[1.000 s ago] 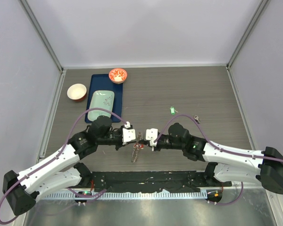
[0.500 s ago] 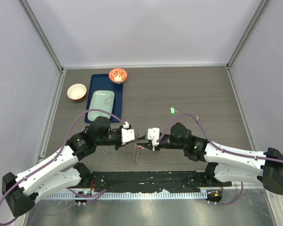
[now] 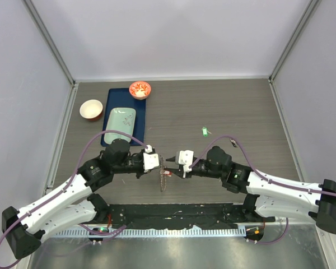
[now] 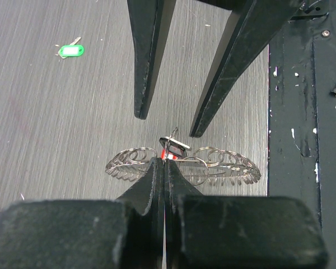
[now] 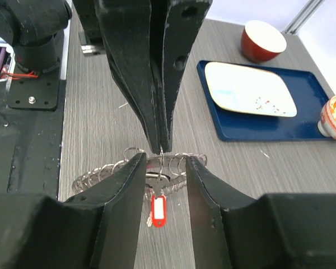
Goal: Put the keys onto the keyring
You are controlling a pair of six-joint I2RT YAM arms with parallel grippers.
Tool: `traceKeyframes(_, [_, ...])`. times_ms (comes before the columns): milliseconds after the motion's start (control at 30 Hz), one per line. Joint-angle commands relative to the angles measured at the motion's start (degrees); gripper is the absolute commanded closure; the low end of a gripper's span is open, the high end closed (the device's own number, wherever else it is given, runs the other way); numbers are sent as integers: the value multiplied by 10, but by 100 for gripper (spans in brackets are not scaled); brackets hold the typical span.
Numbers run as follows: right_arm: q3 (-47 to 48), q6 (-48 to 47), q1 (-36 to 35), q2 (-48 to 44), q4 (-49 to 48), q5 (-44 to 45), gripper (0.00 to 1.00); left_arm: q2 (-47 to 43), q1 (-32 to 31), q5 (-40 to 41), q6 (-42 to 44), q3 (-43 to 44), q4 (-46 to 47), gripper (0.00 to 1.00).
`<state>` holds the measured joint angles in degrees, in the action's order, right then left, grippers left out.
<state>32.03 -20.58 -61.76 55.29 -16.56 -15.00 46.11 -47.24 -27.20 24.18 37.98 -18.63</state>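
Observation:
My left gripper (image 3: 160, 163) is shut on the keyring (image 3: 163, 181), a jagged silvery ring held on edge well above the table near its front edge. In the left wrist view its fingertips (image 4: 166, 162) pinch the ring's rim (image 4: 229, 161). A red key (image 5: 157, 212) hangs from the ring. My right gripper (image 3: 172, 170) is open, its fingers either side of the ring (image 5: 95, 176) without gripping it. A green key (image 3: 204, 131) and a dark key (image 3: 233, 142) lie on the table to the right. The other dark key is out of view.
A blue tray (image 3: 111, 98) holding a pale plate (image 3: 120, 120) lies at the back left. A red bowl (image 3: 91, 109) stands left of the tray and an orange patterned bowl (image 3: 140, 89) on its far corner. A black base strip (image 3: 173, 216) runs along the near edge.
My right arm has risen a little. My left gripper has kept hold of the keyring and stayed in place.

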Motion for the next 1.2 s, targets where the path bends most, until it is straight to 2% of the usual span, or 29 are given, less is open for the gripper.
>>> traceKeyframes(0, [-5,1,2,17,-12,11,59,-13,0,-5,-5,1,46,100])
traceKeyframes(400, [-21,7,7,36,-37,9,67,-12,0,-4,-6,0,47,100])
traceKeyframes(500, [-21,8,8,42,-38,9,75,-12,0,-5,-5,0,47,100])
traceKeyframes(700, [-18,9,8,43,-39,6,99,-11,0,-7,-6,0,47,100])
traceKeyframes(1167, [8,-2,8,36,-22,-8,99,10,0,-10,-5,11,28,100])
